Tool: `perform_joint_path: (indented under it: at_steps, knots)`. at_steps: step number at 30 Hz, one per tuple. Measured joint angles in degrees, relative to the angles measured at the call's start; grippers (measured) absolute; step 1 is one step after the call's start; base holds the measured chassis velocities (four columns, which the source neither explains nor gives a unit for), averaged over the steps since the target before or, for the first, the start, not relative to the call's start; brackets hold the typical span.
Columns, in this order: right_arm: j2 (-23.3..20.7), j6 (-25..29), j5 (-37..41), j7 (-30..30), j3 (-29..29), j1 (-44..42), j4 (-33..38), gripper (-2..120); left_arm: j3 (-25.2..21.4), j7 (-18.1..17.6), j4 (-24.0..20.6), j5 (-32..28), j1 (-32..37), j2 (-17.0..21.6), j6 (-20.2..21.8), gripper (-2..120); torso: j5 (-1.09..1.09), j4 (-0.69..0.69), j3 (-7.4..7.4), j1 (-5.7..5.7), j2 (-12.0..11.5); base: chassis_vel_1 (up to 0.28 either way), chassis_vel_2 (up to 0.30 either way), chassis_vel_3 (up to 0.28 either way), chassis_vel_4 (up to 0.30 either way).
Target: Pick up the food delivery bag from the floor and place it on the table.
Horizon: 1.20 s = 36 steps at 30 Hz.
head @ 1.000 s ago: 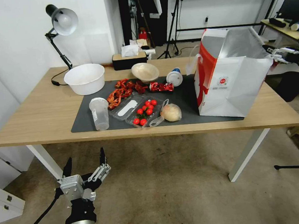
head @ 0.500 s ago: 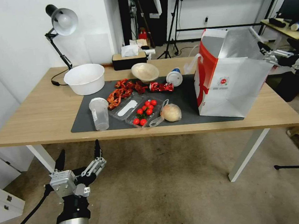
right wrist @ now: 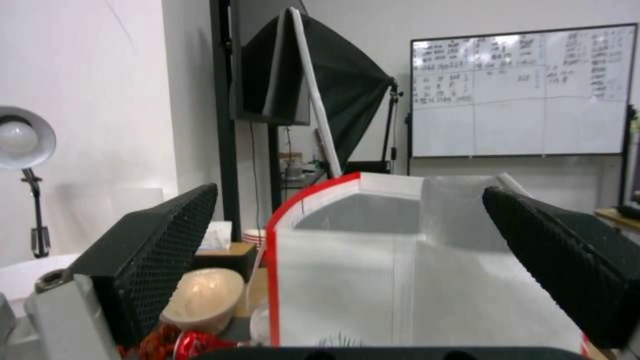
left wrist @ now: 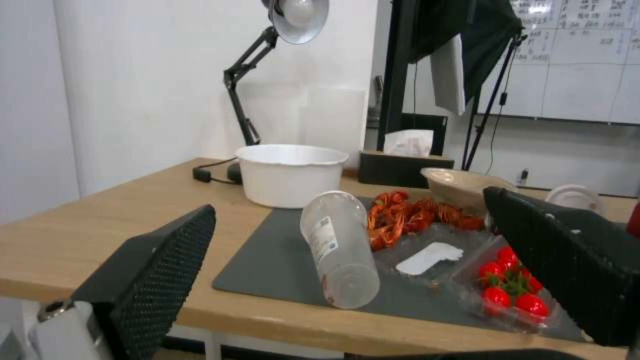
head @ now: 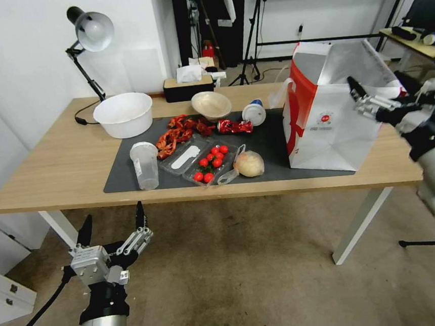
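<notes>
The food delivery bag (head: 325,123), white with red sides and foil lining, stands upright on the right end of the light-wood table (head: 60,166), partly on the dark grey mat (head: 122,176). My right gripper (head: 381,85) hangs open by the bag's upper right edge, holding nothing. In the right wrist view the bag (right wrist: 400,280) stands just ahead of that gripper (right wrist: 350,190), framed by its spread fingers. My left gripper (head: 113,215) is open and empty, at about tabletop height just in front of the table's front left edge. Its open fingers (left wrist: 160,270) face the tabletop (left wrist: 100,210).
On the mat lie a plastic cup (head: 145,165), a tray of cherry tomatoes (head: 211,163), a bagged bun (head: 248,164) and red crayfish (head: 176,131). Behind stand a white bowl (head: 123,114), a beige bowl (head: 211,104), a tissue box (head: 188,87) and a lamp (head: 91,29). Bare floor lies before the table.
The right arm has drawn back from beyond the bag's far right side to its near right edge. The left gripper has risen a little. The bag has stayed put.
</notes>
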Motion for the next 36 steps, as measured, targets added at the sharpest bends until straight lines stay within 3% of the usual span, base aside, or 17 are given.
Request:
perform_joint_path:
  at_steps: [7, 11, 16, 19, 22, 24, 36]
  knots:
    - [5.76, 2.22, -14.05, 1.46, -0.84, -10.25, 4.45, 100, 0.52, 0.34, 0.01, 0.84, -0.61, -0.05, 0.14, 100, 0.0, 0.0, 0.0, 0.0, 0.0, 0.0, 0.0, 0.0, 0.0]
    - [14.31, 5.18, -25.7, 2.69, -4.18, -18.22, 4.88, 100, 0.92, 0.57, 0.02, 1.49, -0.95, 0.04, -0.19, 100, 0.02, 0.01, 0.0, 0.0, 0.0, 0.0, 0.0, 0.0, 0.0]
    - [17.11, 6.13, -28.9, 3.06, -5.76, -19.8, 4.86, 100, 1.16, 0.69, 0.02, 1.7, -1.08, 0.08, -0.49, 100, 0.01, -0.01, 0.0, 0.0, 0.0, 0.0, 0.0, 0.0, 0.0]
    - [23.53, 9.2, -36.97, 3.49, -10.29, -21.6, 4.73, 100, 1.73, 0.9, 0.04, 1.96, -1.31, 0.06, -0.71, 100, 0.0, 0.01, 0.0, 0.0, 0.0, 0.0, 0.0, 0.0, 0.0]
    - [25.43, 10.16, -39.58, 3.7, -11.94, -21.96, 4.68, 100, 1.93, 0.91, 0.05, 2.07, -1.33, 0.03, -0.75, 100, 0.0, 0.02, 0.0, 0.0, 0.0, 0.0, 0.0, 0.0, 0.0]
    - [30.26, 12.37, -45.96, 4.05, -16.48, -22.45, 4.23, 100, 2.17, 0.91, 0.19, 2.2, -1.51, -0.01, -0.79, 100, -0.01, 0.01, 0.0, 0.0, 0.0, 0.0, 0.0, 0.0, 0.0]
    - [37.83, 16.88, -55.83, 1.63, -24.82, -21.5, -0.9, 100, 2.99, 0.96, 2.35, 3.08, -2.24, -0.22, -0.97, 100, 0.01, 0.0, 0.01, 0.0, 0.0, 0.0, 0.0, 0.0, 0.0]
